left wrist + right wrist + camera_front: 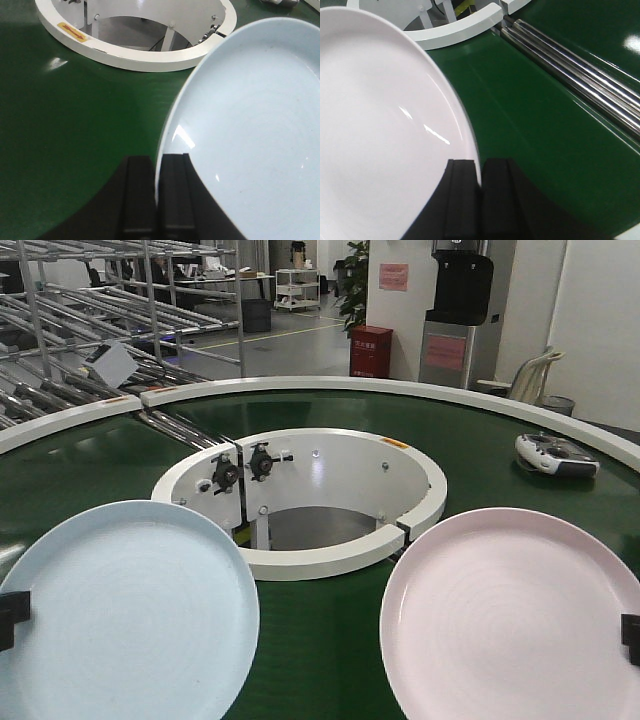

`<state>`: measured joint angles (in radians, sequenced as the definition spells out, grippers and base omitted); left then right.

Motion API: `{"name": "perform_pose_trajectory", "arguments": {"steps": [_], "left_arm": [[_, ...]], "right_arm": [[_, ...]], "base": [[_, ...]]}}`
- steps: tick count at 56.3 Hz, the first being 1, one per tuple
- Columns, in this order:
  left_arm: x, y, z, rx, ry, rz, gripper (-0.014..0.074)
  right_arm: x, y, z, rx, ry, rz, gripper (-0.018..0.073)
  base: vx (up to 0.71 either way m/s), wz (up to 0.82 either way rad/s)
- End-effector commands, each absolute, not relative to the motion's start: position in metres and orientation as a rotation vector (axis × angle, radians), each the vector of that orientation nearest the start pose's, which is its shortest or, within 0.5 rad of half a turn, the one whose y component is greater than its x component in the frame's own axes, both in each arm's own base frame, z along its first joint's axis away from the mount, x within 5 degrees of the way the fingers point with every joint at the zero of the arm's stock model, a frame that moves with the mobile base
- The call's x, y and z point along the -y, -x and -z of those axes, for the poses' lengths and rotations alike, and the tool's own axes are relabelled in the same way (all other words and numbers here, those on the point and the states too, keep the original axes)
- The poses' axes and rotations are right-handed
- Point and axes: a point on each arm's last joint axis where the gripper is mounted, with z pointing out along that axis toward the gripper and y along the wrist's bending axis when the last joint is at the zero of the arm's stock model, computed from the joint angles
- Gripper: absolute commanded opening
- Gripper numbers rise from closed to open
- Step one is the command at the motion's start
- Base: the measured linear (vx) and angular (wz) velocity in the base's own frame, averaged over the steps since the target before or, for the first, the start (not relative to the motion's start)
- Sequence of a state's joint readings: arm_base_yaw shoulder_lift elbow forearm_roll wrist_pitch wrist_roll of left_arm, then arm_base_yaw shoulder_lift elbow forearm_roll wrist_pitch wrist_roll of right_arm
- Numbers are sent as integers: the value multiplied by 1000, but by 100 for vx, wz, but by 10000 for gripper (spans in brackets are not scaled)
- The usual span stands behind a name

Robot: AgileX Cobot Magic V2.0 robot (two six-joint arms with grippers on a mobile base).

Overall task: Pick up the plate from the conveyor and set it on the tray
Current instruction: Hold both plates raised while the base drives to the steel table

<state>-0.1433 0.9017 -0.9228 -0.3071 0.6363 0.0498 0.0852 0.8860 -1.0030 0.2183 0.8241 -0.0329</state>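
Observation:
The pale pink plate [510, 615] [375, 125] hangs tilted over the dark green conveyor [480, 455] at the front right. My right gripper [481, 162] is shut on its rim, and in the front view only a black bit of that gripper [630, 637] shows at the plate's right edge. A second, pale blue plate [120, 610] [250, 125] is held at the front left. My left gripper [156, 160] [10, 618] is shut on that plate's rim. The tray is out of view.
The white ring [330, 550] of the conveyor's central opening lies between the two plates. A grey handheld controller [556, 454] rests on the belt at the back right. Steel rollers [580, 75] cross the belt to my right. Metal racks [90, 310] stand beyond the conveyor.

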Motion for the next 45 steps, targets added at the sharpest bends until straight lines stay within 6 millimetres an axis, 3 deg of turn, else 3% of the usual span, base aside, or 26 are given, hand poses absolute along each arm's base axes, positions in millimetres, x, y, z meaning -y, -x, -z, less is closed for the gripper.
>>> {"name": "perform_pose_trajectory", "arguments": {"steps": [1, 19, 45], "left_arm": [[42, -176, -391, -1977, -24, 423, -6], [42, -176, -391, -1978, -25, 423, -6], [42, -176, -391, -1979, -25, 423, -6]], "right_arm": [[-28, -164, -403, -2071, 51, -289, -10], [-28, -164, -403, -2072, 51, -289, -10], [-28, -164, -403, -2073, 51, -289, -10]], "base": [[-7, -16], [-12, -33], [-15, -56]]}}
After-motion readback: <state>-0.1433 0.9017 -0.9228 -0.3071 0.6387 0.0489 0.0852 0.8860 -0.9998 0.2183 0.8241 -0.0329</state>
